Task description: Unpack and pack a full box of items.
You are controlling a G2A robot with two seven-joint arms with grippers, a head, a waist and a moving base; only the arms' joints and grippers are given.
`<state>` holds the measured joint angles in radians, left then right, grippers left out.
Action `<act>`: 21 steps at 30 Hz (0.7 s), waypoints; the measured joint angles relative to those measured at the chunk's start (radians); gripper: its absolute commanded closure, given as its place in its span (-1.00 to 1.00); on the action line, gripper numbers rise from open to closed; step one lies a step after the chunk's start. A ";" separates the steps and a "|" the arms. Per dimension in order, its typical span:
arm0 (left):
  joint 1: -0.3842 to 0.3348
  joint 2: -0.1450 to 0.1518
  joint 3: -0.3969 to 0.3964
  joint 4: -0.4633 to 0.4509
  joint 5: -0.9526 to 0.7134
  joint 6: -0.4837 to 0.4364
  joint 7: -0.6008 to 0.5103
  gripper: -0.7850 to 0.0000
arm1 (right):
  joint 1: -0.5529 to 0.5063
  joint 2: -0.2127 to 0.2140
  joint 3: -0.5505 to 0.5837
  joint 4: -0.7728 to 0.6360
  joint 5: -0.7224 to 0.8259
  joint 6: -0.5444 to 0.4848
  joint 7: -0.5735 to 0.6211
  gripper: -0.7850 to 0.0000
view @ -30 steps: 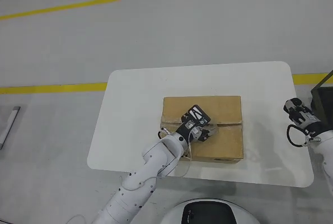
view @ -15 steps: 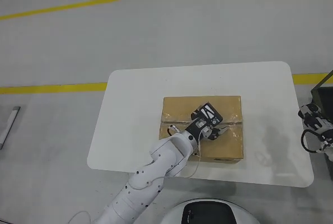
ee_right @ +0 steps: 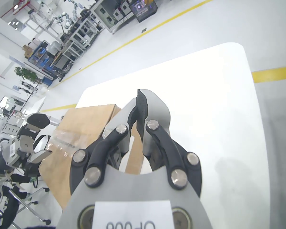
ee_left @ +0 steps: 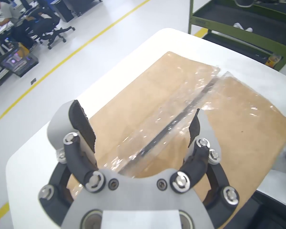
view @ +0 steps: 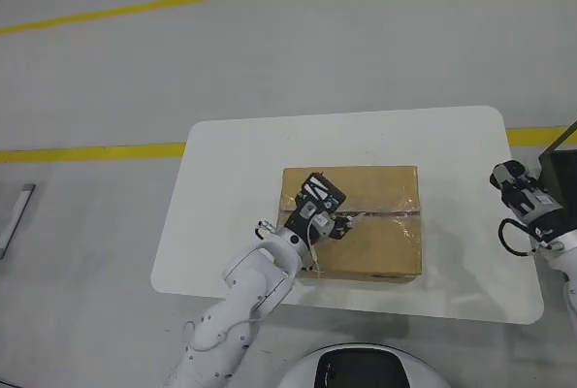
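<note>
1 box (view: 385, 194) | left hand (ee_left: 137, 113) wide open above it, wrist view: clear tape (ee_left: 181, 96) on seam | right hand (ee_right: 138, 106) closed, empty

the left gripper (ee_left: 137, 110) is held nearly level, its jaws spread wide apart. the right gripper (ee_right: 138, 101), well off to the right, has its jaws pressed together.

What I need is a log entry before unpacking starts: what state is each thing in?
Cardboard box: closed, flat on the table, flaps down.
Clear tape: crinkled, stuck along the box's centre seam.
Left gripper: open, empty, over the seam.
Right gripper: shut, empty, at the table's edge.
</note>
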<state>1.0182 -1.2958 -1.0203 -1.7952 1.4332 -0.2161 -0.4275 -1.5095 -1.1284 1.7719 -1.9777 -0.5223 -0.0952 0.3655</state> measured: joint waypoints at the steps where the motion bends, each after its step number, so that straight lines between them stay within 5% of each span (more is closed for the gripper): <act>1: 0.018 0.004 -0.028 -0.014 0.001 0.010 -0.007 -1.00 | 0.005 0.000 -0.019 -0.010 -0.017 -0.005 0.000 1.00; 15: 0.268 0.050 -0.405 -0.142 0.070 0.154 -0.032 -1.00 | 0.183 -0.021 -0.406 -0.017 -0.242 0.021 0.082 1.00; 21: 0.311 0.054 -0.480 -0.146 0.077 0.199 -0.015 -1.00 | 0.200 -0.023 -0.428 -0.004 -0.249 0.029 0.084 1.00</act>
<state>1.3295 -1.2413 -1.5004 -1.9411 1.5098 -0.0173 -0.4425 -1.3096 -1.1516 1.3443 -1.9818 -0.7714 -0.0663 0.4498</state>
